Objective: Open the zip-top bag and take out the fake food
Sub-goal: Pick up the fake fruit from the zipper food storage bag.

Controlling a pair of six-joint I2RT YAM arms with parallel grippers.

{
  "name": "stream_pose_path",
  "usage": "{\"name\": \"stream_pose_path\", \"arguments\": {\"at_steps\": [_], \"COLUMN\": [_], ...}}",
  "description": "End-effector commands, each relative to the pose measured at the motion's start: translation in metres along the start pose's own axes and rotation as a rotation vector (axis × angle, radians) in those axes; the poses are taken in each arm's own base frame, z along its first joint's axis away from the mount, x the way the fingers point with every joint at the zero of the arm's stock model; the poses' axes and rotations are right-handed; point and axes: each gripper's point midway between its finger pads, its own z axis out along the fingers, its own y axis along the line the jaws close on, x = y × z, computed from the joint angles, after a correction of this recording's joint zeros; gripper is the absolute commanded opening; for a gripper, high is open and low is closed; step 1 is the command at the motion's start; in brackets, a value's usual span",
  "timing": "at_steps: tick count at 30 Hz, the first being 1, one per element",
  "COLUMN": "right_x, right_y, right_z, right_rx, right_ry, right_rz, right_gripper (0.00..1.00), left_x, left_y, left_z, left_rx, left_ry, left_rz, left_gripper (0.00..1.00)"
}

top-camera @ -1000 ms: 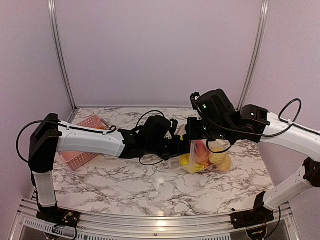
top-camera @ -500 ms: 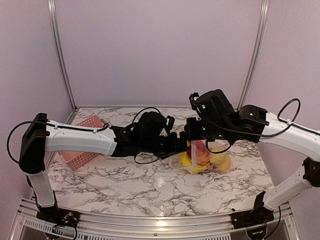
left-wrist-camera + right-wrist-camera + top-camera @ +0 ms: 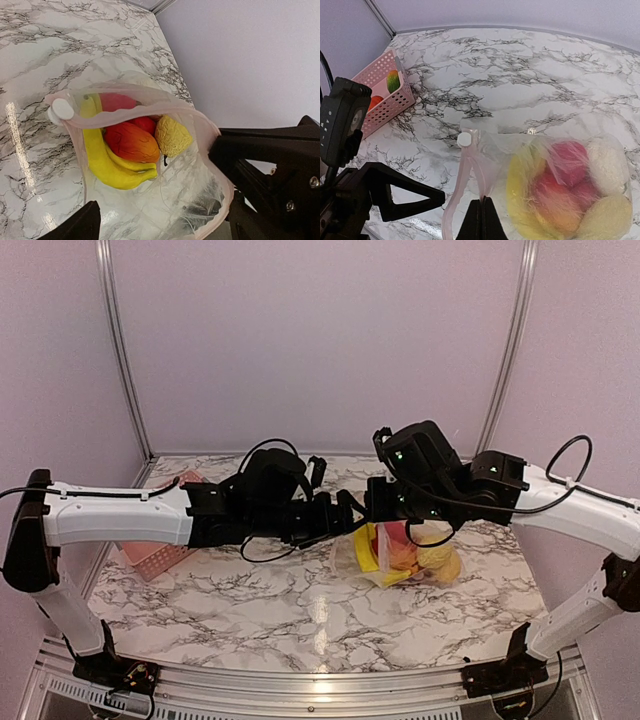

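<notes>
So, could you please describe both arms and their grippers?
The left arm and right arm have white links, black joints and looping black cables. The left gripper and right gripper are black and tapered; green lights dot the right wrist.

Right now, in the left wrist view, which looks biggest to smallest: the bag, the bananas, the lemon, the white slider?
Largest to smallest:
1. zip-top bag
2. bananas
3. lemon
4. white slider
Bananas and lemon lie together, so nearness hardly skews that.
</notes>
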Motion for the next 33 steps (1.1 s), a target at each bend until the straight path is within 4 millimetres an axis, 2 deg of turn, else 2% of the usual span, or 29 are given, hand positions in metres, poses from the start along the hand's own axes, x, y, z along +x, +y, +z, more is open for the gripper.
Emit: {"name": "stream_pose_path", "arguments": {"at_steps": [1,6,11,15,20,25,30,33], "right_x": [-0.017,-0.018,-0.019,-0.019,-0.018,-0.017,-0.012,-0.009], "right_y": [0.013,0.011,0.012,0.013,0.016,0.014,0.017,0.017], "right_z": [-0.005,-0.006,-0.007,-0.006,-0.005,-0.007,-0.004,-0.002], "right_rx": [-0.033,-0.023,-0.023,-0.028,-0.044,-0.043,-0.057,-0.061], "right_ry": [-0.035,-0.038,-0.041,-0.038,-0.033,-0.033,-0.016,-0.01], "right_rz": [0.017,0.018,0.019,0.021,0.025,0.027,0.025,0.028], "right_gripper": [0.0,0.0,0.0,0.0,0.0,0.0,0.0,0.0], "left_x": [0.002,0.003,0.015,0.018,0.022,0.03,0.027,0.028], "left_y": [0.0,-0.012,-0.008,-0.011,0.013,0.05,0.062,0.075], "left_z": [-0.001,0.007,0.029,0.046,0.069,0.085,0.098,0.104], "left_rx": [-0.014,0.035,0.056,0.083,0.013,-0.057,-0.087,-0.155], "left_ry": [0.019,0.029,0.074,0.081,0.091,0.104,0.106,0.12], "left_rz": [0.025,0.013,-0.018,-0.029,-0.017,-0.044,-0.023,-0.011], "left_gripper": [0.92,0.91,0.9,0.89,0.87,0.82,0.74,0.71]}}
